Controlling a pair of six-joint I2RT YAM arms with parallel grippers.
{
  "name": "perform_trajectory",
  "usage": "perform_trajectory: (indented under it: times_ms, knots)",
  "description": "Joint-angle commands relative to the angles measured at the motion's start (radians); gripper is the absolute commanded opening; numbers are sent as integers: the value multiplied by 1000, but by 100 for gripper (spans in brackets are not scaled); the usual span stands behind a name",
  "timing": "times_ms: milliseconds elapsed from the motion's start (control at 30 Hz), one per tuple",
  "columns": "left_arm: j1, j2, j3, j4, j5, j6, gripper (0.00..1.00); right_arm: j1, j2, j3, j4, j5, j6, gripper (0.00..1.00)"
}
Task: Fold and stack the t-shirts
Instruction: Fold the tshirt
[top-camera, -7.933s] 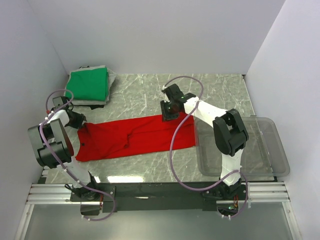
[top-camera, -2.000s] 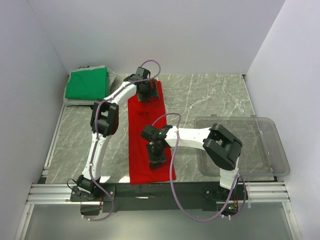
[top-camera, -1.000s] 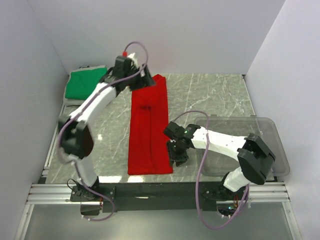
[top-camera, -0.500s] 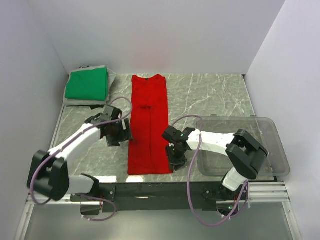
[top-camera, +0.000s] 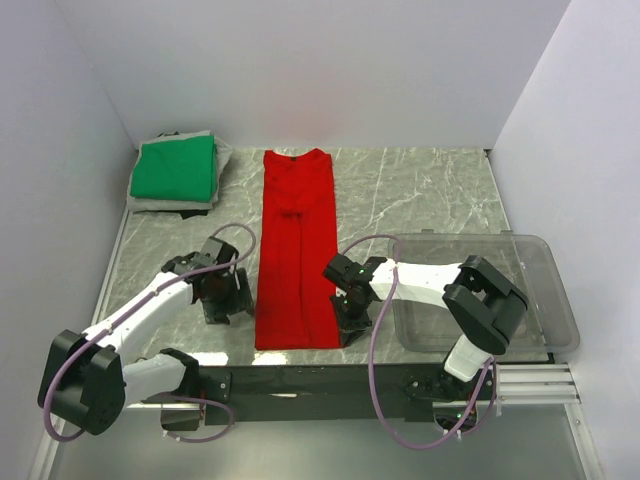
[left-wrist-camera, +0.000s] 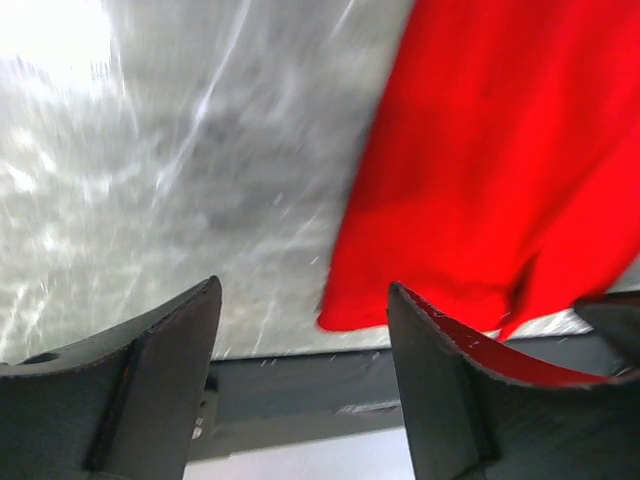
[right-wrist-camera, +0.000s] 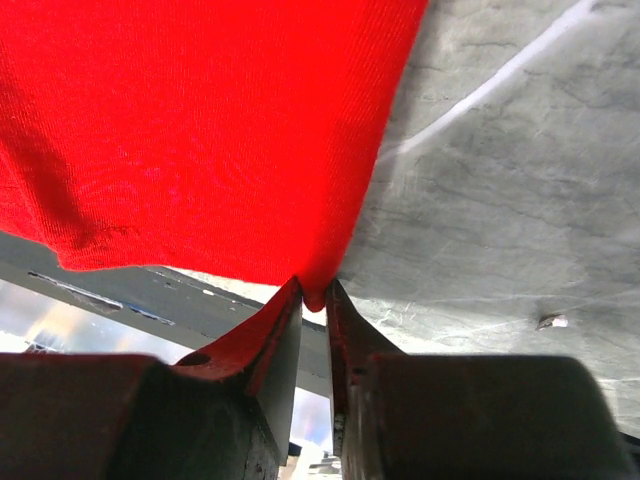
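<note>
pincer (right-wrist-camera: 313, 296) (right) nipping red shirt (right-wrist-camera: 200, 130), corner hidden

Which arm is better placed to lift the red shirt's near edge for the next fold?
Right. The right tool is pinched shut on the near right corner of the red t-shirt. The left tool is open and grips nothing, just beside the near left corner.
</note>
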Motion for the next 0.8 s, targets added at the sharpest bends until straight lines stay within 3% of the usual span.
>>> perform_trajectory:
  times_ms: [0,367,667,767]
  knots:
    - [-16,-23,-33,-34,48,-27,71,9,22,-23,9,13,-17,22]
    - [-65,45,-103,34,148,-53,58,14,28,-11,-9,24,-28,21]
    - [-137,83,-128,88,172,-96,55,12,28,2,-23,25,-36,21]
    - [-142,83,-126,83,154,-105,49,12,32,6,-25,24,-36,21]
